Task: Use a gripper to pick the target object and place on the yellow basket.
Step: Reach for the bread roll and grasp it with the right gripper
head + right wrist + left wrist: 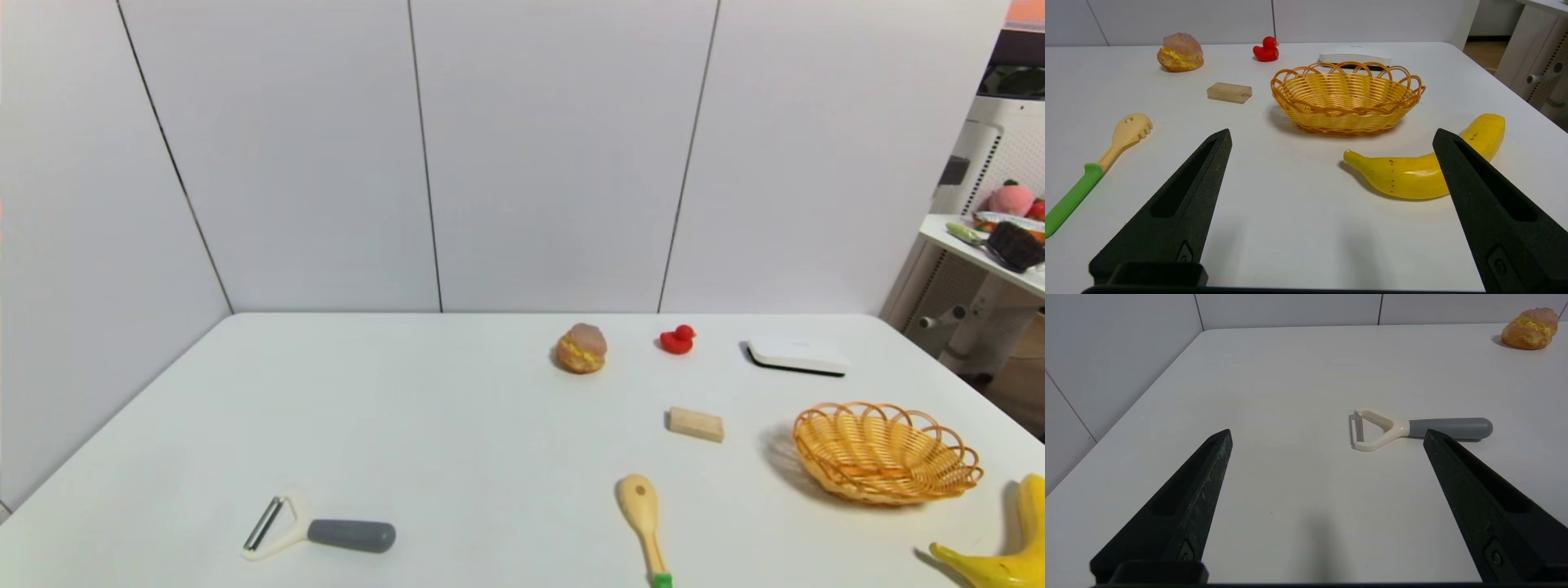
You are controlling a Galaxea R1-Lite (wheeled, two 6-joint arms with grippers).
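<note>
Head view places the cream puff (581, 349) at 12 o'clock on the table (457, 441), far side, with the yellow basket (887, 452) at 3 o'clock of centre. Both the right gripper (1331, 136) and the left gripper (1327, 433) hover with fingers spread apart, holding nothing. Advance the right gripper toward 11 o'clock, clear the wooden block (696, 424) and red duck (678, 339), and straddle the bun's width before closing.

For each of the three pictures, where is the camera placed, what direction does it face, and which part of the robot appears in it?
Head view: high on the robot, facing forward and down over the white table; no arm shows.
Left wrist view: low behind the open left gripper, facing the peeler.
Right wrist view: low behind the open right gripper, facing the yellow basket and banana.
Shared: all three show the target object, far across the table.
</note>
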